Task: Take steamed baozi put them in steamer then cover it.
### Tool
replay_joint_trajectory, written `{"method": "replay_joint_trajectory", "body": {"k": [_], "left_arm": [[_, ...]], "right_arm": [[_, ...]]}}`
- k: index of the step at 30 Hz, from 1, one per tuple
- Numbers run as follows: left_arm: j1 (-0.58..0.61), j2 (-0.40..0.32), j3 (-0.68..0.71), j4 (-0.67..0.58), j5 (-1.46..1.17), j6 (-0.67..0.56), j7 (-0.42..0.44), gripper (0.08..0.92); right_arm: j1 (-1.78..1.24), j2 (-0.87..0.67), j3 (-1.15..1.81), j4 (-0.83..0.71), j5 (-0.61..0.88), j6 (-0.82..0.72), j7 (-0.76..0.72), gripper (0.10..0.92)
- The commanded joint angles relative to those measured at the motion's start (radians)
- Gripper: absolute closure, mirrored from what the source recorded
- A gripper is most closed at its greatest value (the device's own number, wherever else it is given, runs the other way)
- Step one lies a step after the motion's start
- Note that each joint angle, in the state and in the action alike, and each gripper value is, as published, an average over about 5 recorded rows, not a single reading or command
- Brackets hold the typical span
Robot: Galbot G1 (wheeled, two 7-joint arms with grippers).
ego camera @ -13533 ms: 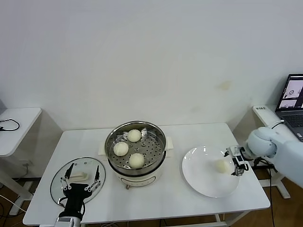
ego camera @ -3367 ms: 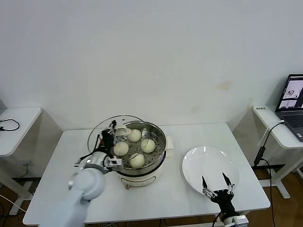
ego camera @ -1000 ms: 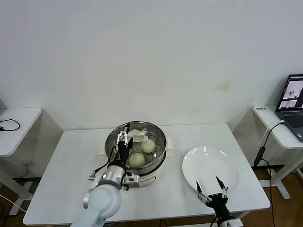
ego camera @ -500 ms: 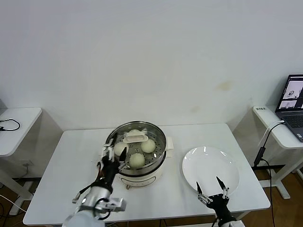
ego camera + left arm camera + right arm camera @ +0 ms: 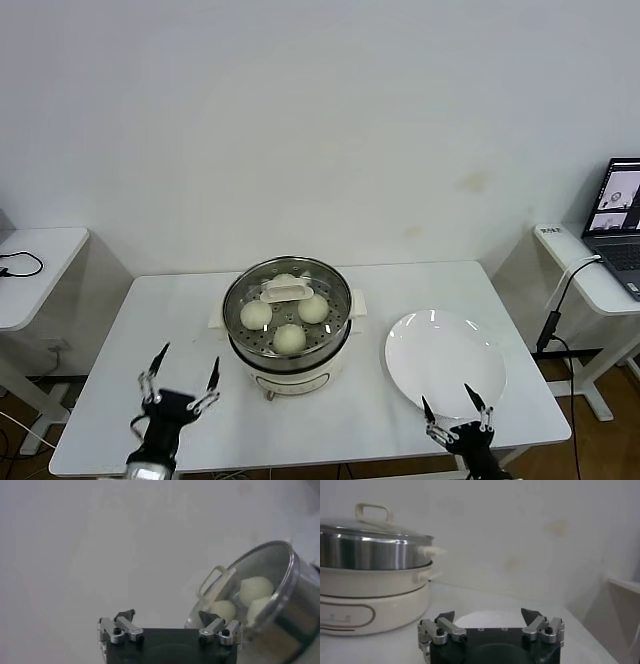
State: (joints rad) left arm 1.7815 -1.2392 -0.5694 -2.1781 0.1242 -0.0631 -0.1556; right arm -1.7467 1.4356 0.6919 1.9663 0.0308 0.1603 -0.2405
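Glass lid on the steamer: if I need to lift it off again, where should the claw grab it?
Grip the cream bar handle at the centre of the glass lid, coming straight down from above. It stands raised on the lid like a bridge; the lid sits level on the steamer.

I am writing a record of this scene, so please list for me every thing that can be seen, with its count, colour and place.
steamed baozi: four, cream-white, inside the steamer under the cover.
steamer: one, shiny steel on a white base, middle of the table.
cover: one, clear glass with a cream handle, resting on the steamer.
plate: one, white, bare, on the table to the steamer's right.
table: one, white.
side tables: two, white, one at each edge of the head view.
laptop: one, dark, on the right side table.
left gripper: one, black, open, near the table's front left.
right gripper: one, black, open, at the plate's near edge.
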Motion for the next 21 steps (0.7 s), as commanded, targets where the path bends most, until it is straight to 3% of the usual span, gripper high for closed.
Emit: {"method": "replay_joint_trajectory", "body": {"k": [1, 21], "left_arm": [[0.178, -0.036, -0.065, 0.084, -0.481, -0.157, -0.095, 0.177], [0.177, -0.072, -0.074, 0.119, -0.403, -0.182, -0.051, 0.177]], "right_arm": [[-0.071, -0.118, -0.045, 0.029, 0.056, -0.004, 0.046, 0.203], [-0.086, -0.170, -0.128, 0.086, 0.147, -0.043, 0.112, 0.202]]}}
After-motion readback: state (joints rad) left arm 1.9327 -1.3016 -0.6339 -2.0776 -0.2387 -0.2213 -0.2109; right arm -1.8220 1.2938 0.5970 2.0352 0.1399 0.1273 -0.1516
